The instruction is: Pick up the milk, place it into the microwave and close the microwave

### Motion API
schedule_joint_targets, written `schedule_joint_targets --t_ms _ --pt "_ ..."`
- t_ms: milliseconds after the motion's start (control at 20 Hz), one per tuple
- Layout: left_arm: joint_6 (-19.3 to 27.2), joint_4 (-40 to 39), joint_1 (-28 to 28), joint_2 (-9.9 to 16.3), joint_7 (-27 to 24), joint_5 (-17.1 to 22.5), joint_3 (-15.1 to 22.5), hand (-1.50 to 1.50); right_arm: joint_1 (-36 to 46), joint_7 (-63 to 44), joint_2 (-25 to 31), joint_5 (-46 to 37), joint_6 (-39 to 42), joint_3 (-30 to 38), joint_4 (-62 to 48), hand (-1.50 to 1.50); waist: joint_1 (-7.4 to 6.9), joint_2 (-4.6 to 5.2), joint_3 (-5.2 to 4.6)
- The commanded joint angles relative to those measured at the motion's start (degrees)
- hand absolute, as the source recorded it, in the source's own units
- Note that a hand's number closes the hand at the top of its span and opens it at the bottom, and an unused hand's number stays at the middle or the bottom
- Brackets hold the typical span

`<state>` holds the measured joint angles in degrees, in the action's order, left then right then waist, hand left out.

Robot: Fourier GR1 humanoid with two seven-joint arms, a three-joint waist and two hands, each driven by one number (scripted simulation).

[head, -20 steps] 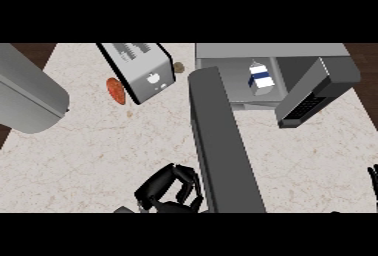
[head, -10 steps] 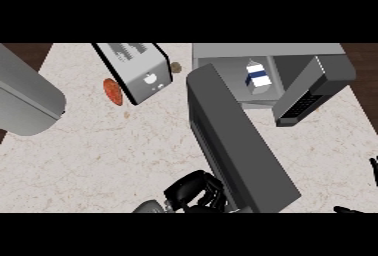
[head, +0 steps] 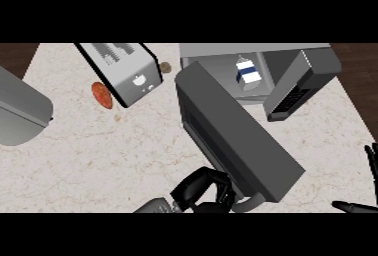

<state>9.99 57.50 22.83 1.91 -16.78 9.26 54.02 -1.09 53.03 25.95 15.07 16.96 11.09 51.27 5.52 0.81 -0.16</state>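
The milk carton [head: 248, 75], white with a blue band, stands inside the open microwave [head: 221, 55] at the counter's far side. The microwave's grey door [head: 232, 135] juts out toward me, swung partway round to the right. My left hand [head: 201, 190] sits at the door's near end, fingers curled against its outer face and lower edge. Only fingertips of my right hand [head: 369, 160] show at the right edge, straight and holding nothing.
A silver-white toaster-like appliance [head: 122, 70] lies at the back left with a red-brown round item [head: 101, 95] beside it. A large grey rounded body [head: 18, 110] fills the left edge. Marble counter [head: 111, 150] spreads in front.
The door has swung further to the right, its near end moving rightward. My left hand has followed it right along the bottom. The right hand's fingertips are still in view.
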Motion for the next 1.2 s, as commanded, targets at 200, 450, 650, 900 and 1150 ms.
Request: schedule_joint_targets --t_ms 200,450,650,900,1150 --pt "7.0 1.2 8.7 -1.8 1.5 8.8 4.2 1.50 1.0 -0.5 0.7 2.4 6.0 -2.3 5.8 -1.50 4.47 0.43 -0.20" --pt "10.1 0.3 11.9 -1.8 1.0 12.4 4.7 1.50 3.0 -2.9 0.7 2.7 5.1 -4.1 8.0 -1.50 6.42 1.25 -0.25" --pt "13.4 -0.8 18.5 -1.8 0.2 13.4 2.4 1.50 3.5 -4.4 2.8 2.9 6.5 -5.2 10.1 -1.50 8.36 1.30 -0.19" --pt "15.2 -2.4 24.1 -1.9 0.6 16.4 1.2 1.50 5.8 -6.3 4.3 3.9 6.8 -5.6 11.6 -1.50 10.57 2.09 -0.01" --pt "17.1 -4.9 28.2 -1.9 1.1 18.8 0.1 1.50 8.0 -8.1 4.8 5.7 7.7 -6.0 13.6 -1.50 12.91 2.85 0.10"
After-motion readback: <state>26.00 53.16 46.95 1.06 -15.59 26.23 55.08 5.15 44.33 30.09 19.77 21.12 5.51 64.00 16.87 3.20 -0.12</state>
